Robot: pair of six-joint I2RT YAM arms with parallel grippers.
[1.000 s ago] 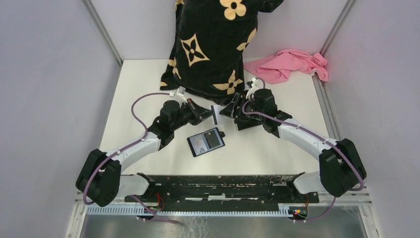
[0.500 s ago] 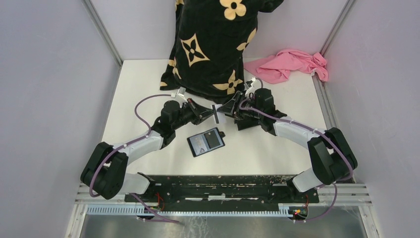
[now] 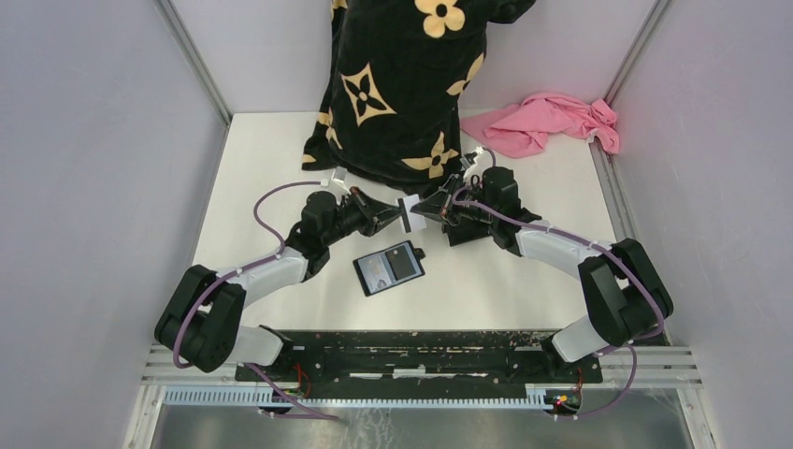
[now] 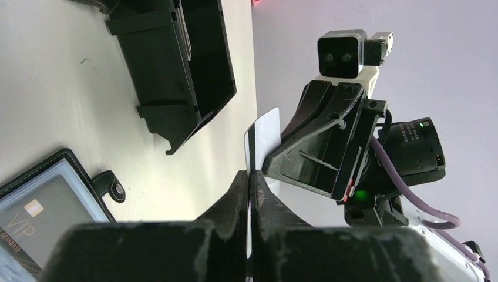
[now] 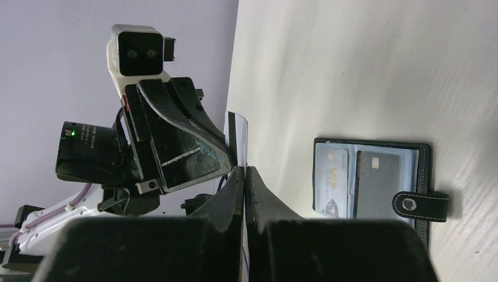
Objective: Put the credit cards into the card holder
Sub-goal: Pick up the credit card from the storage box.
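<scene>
Above the table (image 3: 252,187), just beyond the card holder (image 3: 389,269), both claws meet on one whitish card (image 4: 265,132) with a dark stripe, held roughly flat. Left gripper (image 4: 249,183): fingers pressed together, pinching the card. Right gripper (image 5: 244,176): closed on the same card from the opposite side. The holder lies open and flat, with a pale blue card (image 5: 330,179) and a grey card (image 5: 376,185) in its pockets.

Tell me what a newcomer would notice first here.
At the centre, the left gripper and right gripper meet, both pinching one whitish card held roughly flat in the air. Nearer, the open card holder lies flat with cards in its pockets. A black flower-patterned fabric looms at the far edge, beside a pink cloth.
</scene>
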